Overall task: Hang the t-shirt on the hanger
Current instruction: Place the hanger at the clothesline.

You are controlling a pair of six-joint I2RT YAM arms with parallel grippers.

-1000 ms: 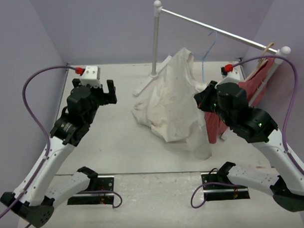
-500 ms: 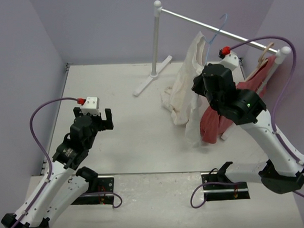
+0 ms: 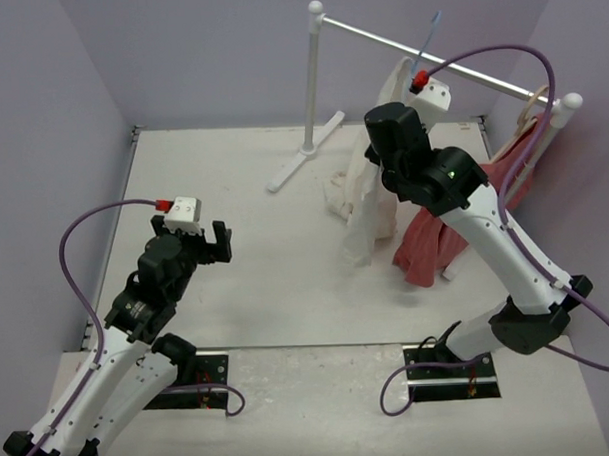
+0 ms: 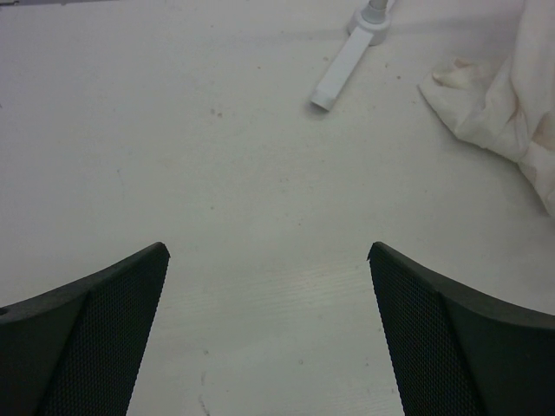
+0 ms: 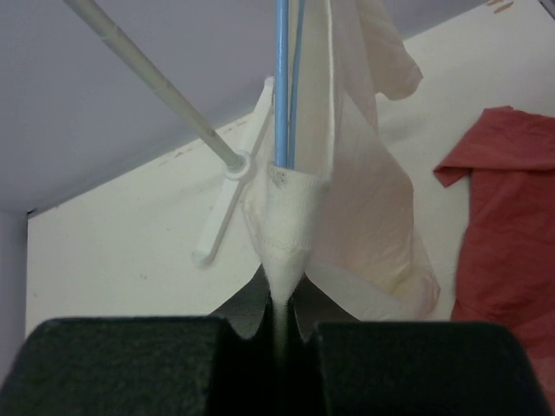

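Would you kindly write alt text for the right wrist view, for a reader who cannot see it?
The right gripper is shut on a fold of the cream t-shirt, from which the light-blue hanger rises. Behind stand the white rack and, at right, a red garment.

Bare table point(image 4: 260, 173) ahead of left claw point(image 4: 269, 329); rack foot point(image 4: 342, 74), t-shirt point(image 4: 507, 95) obstruct beyond. Rail point(image 5: 147, 78), red garment point(image 5: 512, 225) flank right claw point(image 5: 279, 325).

Between the right jaws, the t-shirt point(image 5: 364, 225) is soft, creased, matt cream cloth; the hanger point(image 5: 281, 87) just beyond them is smooth light-blue wire. The left jaws' pads point(image 4: 95, 338) are matt black with fine mesh.
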